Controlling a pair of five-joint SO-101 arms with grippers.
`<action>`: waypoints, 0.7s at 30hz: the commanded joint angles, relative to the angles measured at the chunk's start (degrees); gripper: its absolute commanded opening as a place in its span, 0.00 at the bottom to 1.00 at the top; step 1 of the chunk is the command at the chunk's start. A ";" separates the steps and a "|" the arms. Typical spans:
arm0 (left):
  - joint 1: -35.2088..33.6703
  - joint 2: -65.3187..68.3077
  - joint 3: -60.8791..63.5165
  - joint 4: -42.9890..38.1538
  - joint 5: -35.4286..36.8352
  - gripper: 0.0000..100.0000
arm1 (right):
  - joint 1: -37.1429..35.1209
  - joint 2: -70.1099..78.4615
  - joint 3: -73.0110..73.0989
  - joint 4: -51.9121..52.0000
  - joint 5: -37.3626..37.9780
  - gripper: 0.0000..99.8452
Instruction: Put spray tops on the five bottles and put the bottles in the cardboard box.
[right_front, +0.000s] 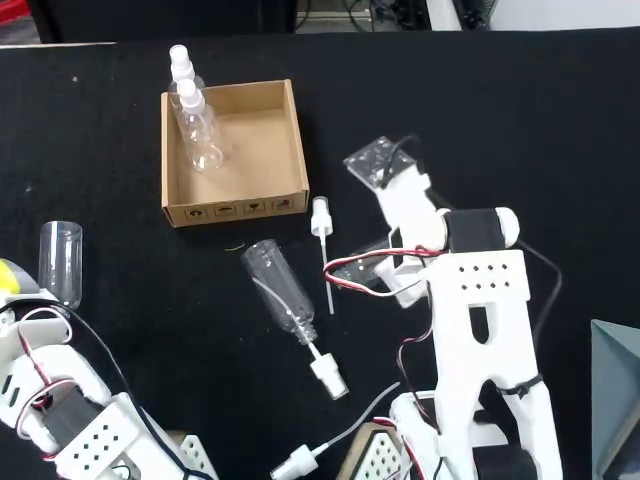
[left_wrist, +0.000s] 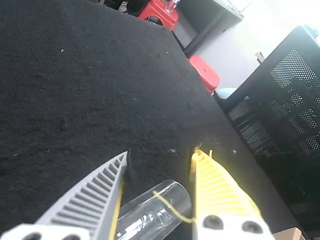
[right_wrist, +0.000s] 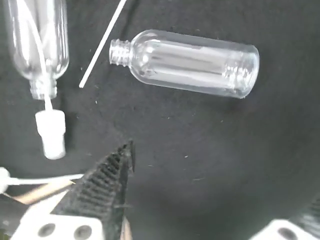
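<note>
**Loose spray top lies just left of the open right jaws**

At the near left, the left gripper (left_wrist: 161, 162) is clamped on a clear bottle (right_front: 60, 260). The grey and yellow jaws press its sides, and its wide end points away from the wrist. Its neck is hidden, so I cannot tell whether it carries a top.

Farther back, the cardboard box (right_front: 285, 150) holds two capped bottles (right_front: 198, 125) at its far left corner.

Near of the box, a half-capped bottle (right_front: 282, 288) lies on the black table (right_front: 500, 110). Its nozzle (right_front: 328, 377) is pulled out toward the near side.

Just right of that bottle is the loose spray top (right_front: 321, 218). Its head points far and its thin tube runs toward the near side, so its long axis goes far to near.

The right gripper (right_front: 352, 215) is beside it with jaws spread wide and nothing between them. The top therefore sits just to the left of the gap, far closer to this arm than to the left one.

The right wrist view also shows a bare bottle (right_wrist: 185, 62) lying on its side with an open neck.

Picking up the top probably needs only a short shift left, with the jaws closing across the head rather than along the tube.
</note>
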 joint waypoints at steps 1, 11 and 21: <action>-0.13 -0.79 1.45 0.18 -0.09 0.19 | 1.67 -2.68 -0.04 -0.18 8.18 0.47; -0.04 -0.79 1.45 0.09 -0.09 0.19 | 1.58 -2.59 1.36 -1.32 20.22 0.47; 0.31 -0.79 1.45 0.18 -3.52 0.18 | 1.49 -2.59 5.58 -1.32 34.29 0.47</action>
